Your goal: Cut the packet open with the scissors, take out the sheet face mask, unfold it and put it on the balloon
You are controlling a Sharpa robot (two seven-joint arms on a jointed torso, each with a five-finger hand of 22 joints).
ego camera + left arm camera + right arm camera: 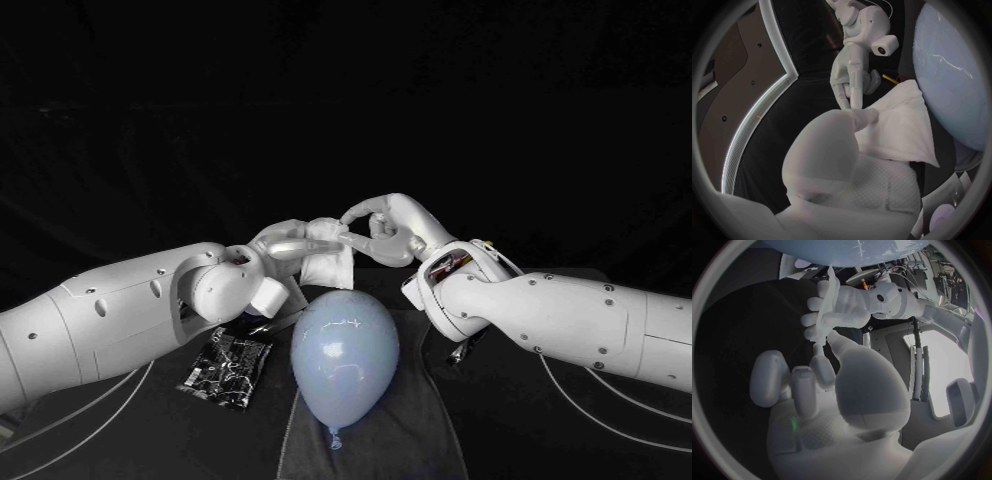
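Head view: mask [335, 264] held over balloon [346, 350], at its far end.
Left hand [293, 245]: pinches mask, keeping it steady.
Right hand [384, 222]: pinches its corner, probably to unfold it.

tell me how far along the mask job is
Done: the packet lies beside the balloon, and the sheet mask is out of it. In hand: the left hand holds the mask, folded, above the balloon's far end, and the right hand seems to pinch its edge. Left: unfolding it and laying it on the balloon, which is bare.
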